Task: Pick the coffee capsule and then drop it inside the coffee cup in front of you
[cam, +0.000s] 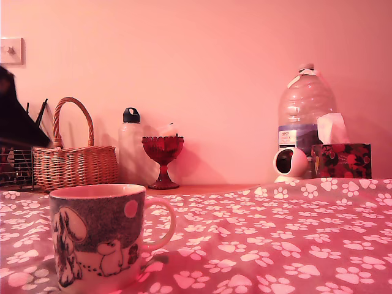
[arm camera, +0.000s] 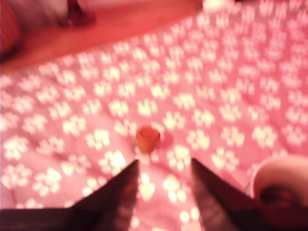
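Observation:
The coffee capsule (arm camera: 147,138), small and orange-brown, stands on the pink paw-print cloth (arm camera: 231,96) in the blurred wrist view. My gripper (arm camera: 164,163) hovers open well above and away from it, the two dark fingers spread with nothing between them. The capsule sits beyond the tips, in line with the gap. The coffee cup (cam: 101,236), a pale mug with a dark speckled band, white cartoon creatures and a loop handle, stands at the exterior view's lower left. Its rim (arm camera: 281,168) shows beside one finger in the wrist view. A dark part of the arm (cam: 15,119) enters at the exterior view's left edge; the capsule is hidden in that view.
Along the back wall stand a wire rack (cam: 15,168), a wicker basket (cam: 73,164), a white bottle (cam: 130,150), a red glass goblet (cam: 163,160), a large water bottle (cam: 305,113), a round white device (cam: 290,164) and a tissue box (cam: 341,160).

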{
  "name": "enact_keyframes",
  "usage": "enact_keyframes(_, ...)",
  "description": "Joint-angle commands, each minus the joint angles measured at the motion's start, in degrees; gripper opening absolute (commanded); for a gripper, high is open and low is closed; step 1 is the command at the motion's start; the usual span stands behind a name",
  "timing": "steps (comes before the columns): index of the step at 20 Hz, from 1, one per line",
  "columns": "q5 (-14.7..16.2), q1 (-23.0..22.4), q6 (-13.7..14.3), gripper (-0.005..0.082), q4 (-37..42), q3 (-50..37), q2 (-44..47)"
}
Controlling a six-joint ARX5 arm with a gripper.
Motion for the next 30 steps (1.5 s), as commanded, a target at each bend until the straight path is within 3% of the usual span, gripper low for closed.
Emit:
enact_keyframes(1,1.7,0.0,2.6,0.0564,3.1,-0.3,2.5)
enact_keyframes(3,2.7,0.0,5.1,0.0564,7.5,-0.3,5.4)
enact_keyframes(6,3.4,0.4,5.8,0.0563,13.6,-0.3,11.1)
enact_keyframes(14,10.8,4.6,5.4,0.0548,26.5,-0.4,25.2)
enact_keyframes(20,15.1,6.9,5.4,0.0548,31.4,-0.4,31.8)
enact_keyframes(30,15.4,6.9,5.7,0.0548,38.2,-0.3,41.4)
